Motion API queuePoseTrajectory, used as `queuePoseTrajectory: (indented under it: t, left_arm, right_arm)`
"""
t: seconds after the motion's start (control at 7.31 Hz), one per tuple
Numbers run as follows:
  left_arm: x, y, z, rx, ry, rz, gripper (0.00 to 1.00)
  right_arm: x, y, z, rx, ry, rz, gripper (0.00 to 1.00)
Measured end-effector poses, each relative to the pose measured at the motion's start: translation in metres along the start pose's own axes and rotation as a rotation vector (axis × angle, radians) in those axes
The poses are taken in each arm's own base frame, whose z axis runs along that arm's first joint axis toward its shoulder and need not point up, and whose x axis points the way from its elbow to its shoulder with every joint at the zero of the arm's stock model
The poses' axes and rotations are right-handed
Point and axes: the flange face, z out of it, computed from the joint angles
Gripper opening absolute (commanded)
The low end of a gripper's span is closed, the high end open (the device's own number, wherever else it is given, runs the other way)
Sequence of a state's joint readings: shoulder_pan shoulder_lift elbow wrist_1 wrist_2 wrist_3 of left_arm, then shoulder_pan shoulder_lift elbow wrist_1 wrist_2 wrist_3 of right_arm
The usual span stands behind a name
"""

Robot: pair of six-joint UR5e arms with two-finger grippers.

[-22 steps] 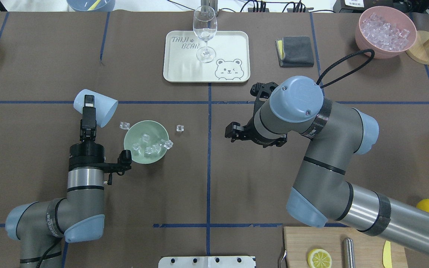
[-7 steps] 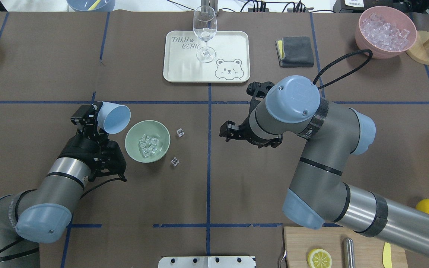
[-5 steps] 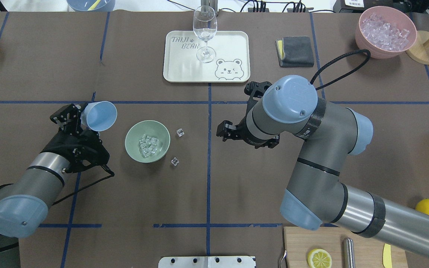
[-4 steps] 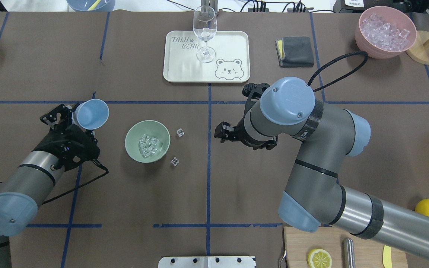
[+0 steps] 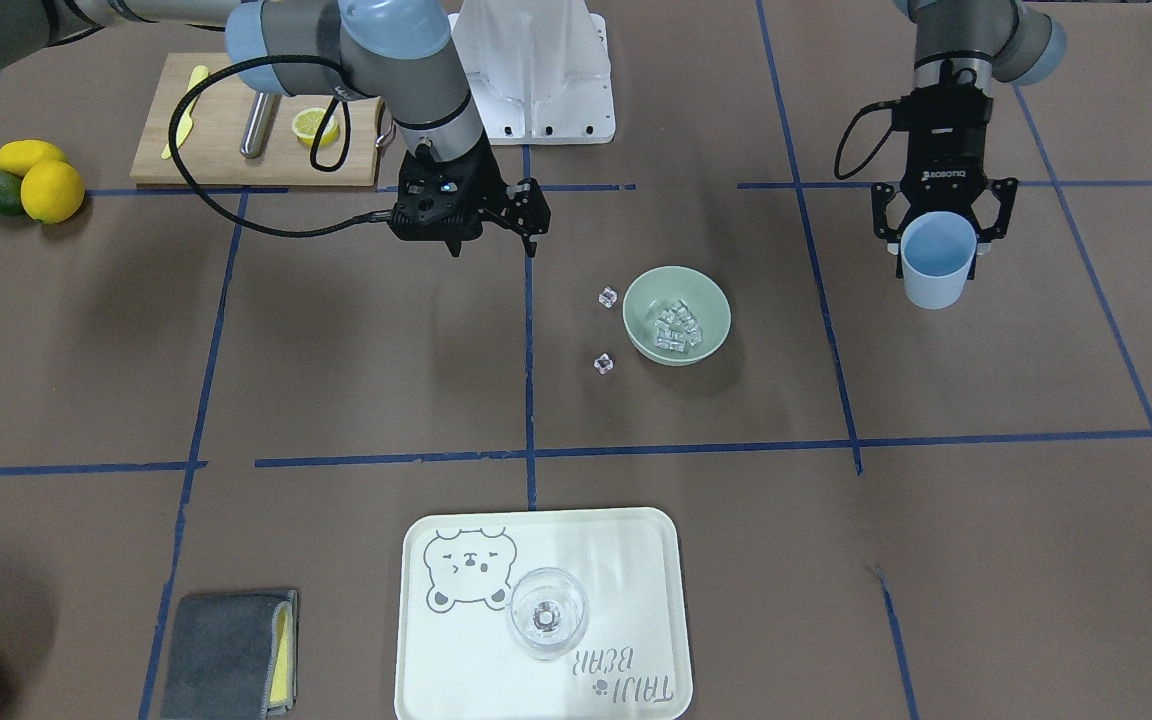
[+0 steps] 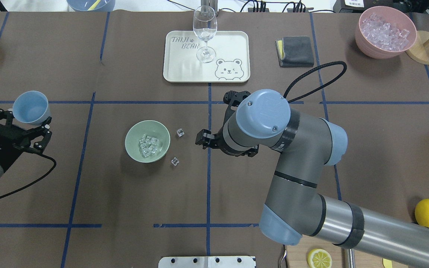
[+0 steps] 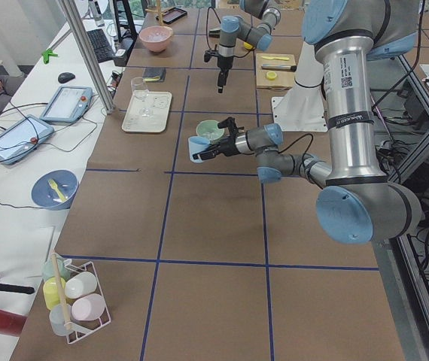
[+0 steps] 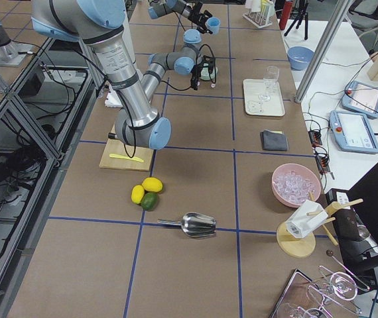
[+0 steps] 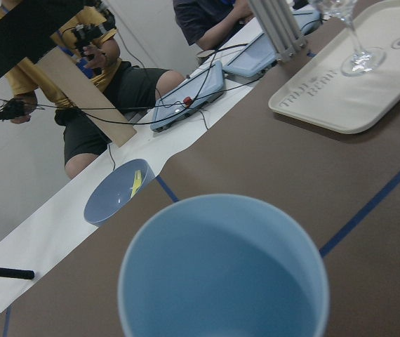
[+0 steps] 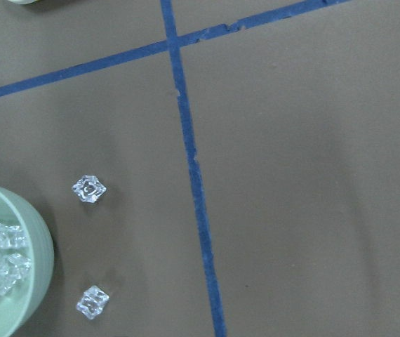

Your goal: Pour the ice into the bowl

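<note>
The pale green bowl point(image 6: 129, 134) stands left of centre and holds a small heap of clear ice cubes point(image 6: 148, 145). It also shows in the front view point(image 5: 638, 300), with the ice point(image 5: 675, 326) inside. Two loose cubes point(image 6: 180, 132) point(image 6: 175, 161) lie on the table just right of the bowl, and the right wrist view shows them too point(image 10: 89, 188) point(image 10: 92, 301). My left gripper point(image 6: 28, 118) is shut on a light blue cup point(image 6: 31, 107), held upright far to the left of the bowl. The cup point(image 9: 221, 274) is empty. My right gripper point(image 5: 455, 240) points down right of the loose cubes, its fingers wide open and empty.
A cream bear tray point(image 6: 233, 44) with a wine glass point(image 6: 205, 33) is at the back centre. A grey cloth point(image 6: 295, 51) and a pink bowl of ice point(image 6: 385, 31) are at the back right. A cutting board with a lemon half point(image 5: 316, 122) and lemons point(image 5: 51, 190) are near my right arm's base.
My left arm has swung the cup left, away from the bowl, and turned it upright. My right arm has moved left toward the loose cubes. The ice has settled.
</note>
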State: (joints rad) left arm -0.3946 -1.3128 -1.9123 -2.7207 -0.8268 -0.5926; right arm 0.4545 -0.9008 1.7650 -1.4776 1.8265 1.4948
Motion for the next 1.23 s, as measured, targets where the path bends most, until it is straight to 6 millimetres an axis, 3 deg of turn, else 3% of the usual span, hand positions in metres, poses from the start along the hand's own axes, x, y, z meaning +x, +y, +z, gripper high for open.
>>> queuePoseTrajectory:
  t: [0.27, 0.55, 0.82, 1.09, 1.23]
  left_arm:
    - [-0.032, 0.036, 0.005, 0.025, 0.002, -0.195, 0.0]
    - [-0.051, 0.057, 0.013, -0.022, 0.01, -0.27, 0.0]
    - [-0.061, 0.071, 0.02, -0.067, 0.014, -0.274, 0.0]
    - [-0.061, 0.079, 0.023, -0.108, 0.04, -0.272, 0.0]
    - [-0.06, 0.081, 0.023, -0.118, 0.046, -0.27, 0.0]
  right_arm:
    - [-0.054, 0.003, 0.037, 0.026, -0.051, 0.043, 1.0]
    - [-0.102, 0.01, 0.072, 0.048, -0.081, 0.069, 1.0]
    - [-0.123, 0.01, 0.084, 0.053, -0.071, 0.072, 0.93]
    - [-0.135, 0.007, 0.099, 0.053, -0.041, 0.076, 0.29]
    - [-0.136, 0.006, 0.103, 0.053, -0.03, 0.086, 0.14]
